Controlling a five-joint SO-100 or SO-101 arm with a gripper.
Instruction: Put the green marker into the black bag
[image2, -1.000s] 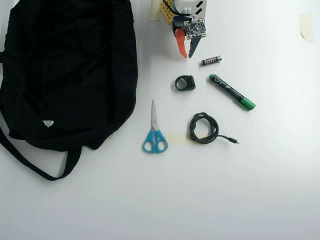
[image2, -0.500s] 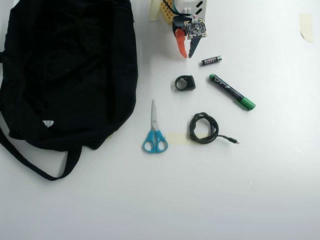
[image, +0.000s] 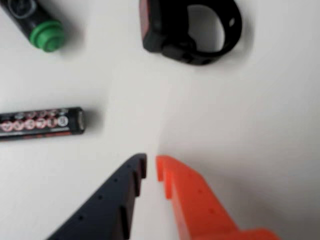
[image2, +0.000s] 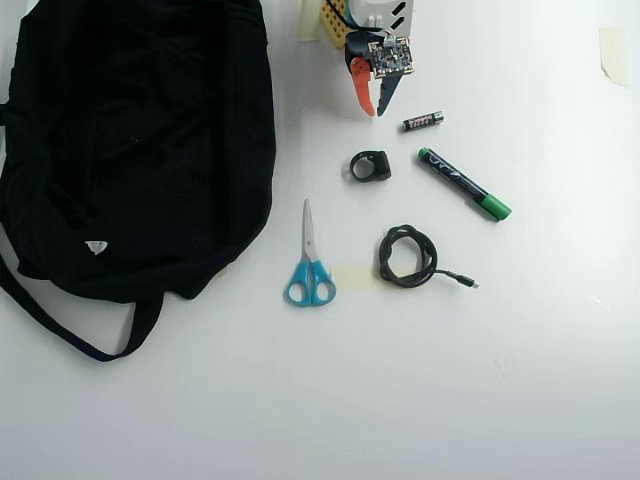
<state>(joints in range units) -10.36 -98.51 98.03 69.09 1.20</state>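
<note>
The green marker (image2: 464, 184) lies slanted on the white table, right of centre in the overhead view; only its green end (image: 44, 34) shows at the top left of the wrist view. The black bag (image2: 135, 150) fills the left side of the overhead view, with a strap trailing at its lower edge. My gripper (image2: 375, 110) hangs near the top centre, up and left of the marker, apart from it. Its orange and dark fingers nearly meet at the tips (image: 150, 167), shut on nothing.
A small black battery (image2: 423, 121) lies just right of the gripper. A black ring-shaped part (image2: 370, 166) sits below it. Blue-handled scissors (image2: 309, 262) and a coiled black cable (image2: 409, 257) lie lower down. Tape (image2: 611, 52) sticks at the right edge.
</note>
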